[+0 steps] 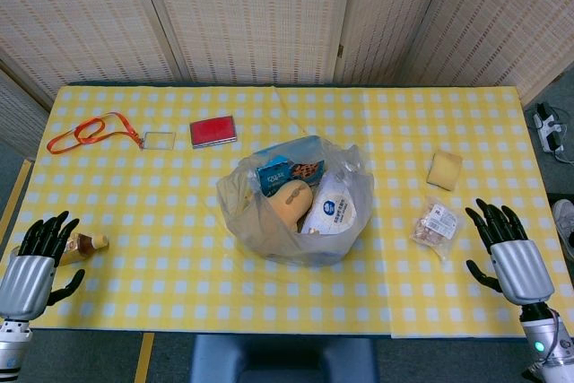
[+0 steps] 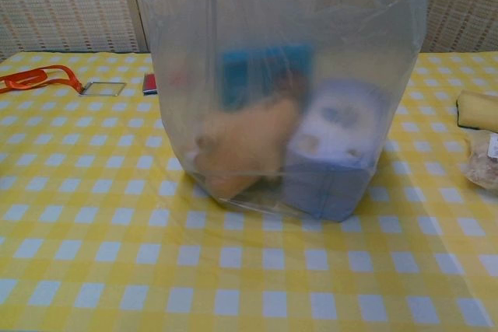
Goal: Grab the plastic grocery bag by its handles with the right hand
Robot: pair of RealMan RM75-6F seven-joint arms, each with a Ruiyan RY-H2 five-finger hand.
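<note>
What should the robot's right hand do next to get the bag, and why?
Probably move the right hand left and up over the table toward the top of the clear plastic grocery bag. That hand is held open above the table's near right edge, holding nothing, well apart from the bag. The bag stands in the middle of the yellow checked tablecloth, its handles up top.

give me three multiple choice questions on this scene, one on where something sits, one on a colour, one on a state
1. Where is the orange lanyard?
A. far left of the table
B. inside the bag
C. beside the right robot hand

2. What colour is the flat case beyond the plastic grocery bag?
A. green
B. red
C. black

3. What is the right robot hand doing?
A. gripping the bag handles
B. held open above the table, apart from the bag
C. holding the sponge

Answers: 1 A, it lies by the far left corner. 2 B, its top shows red. 3 B, fingers spread, nothing held.
</note>
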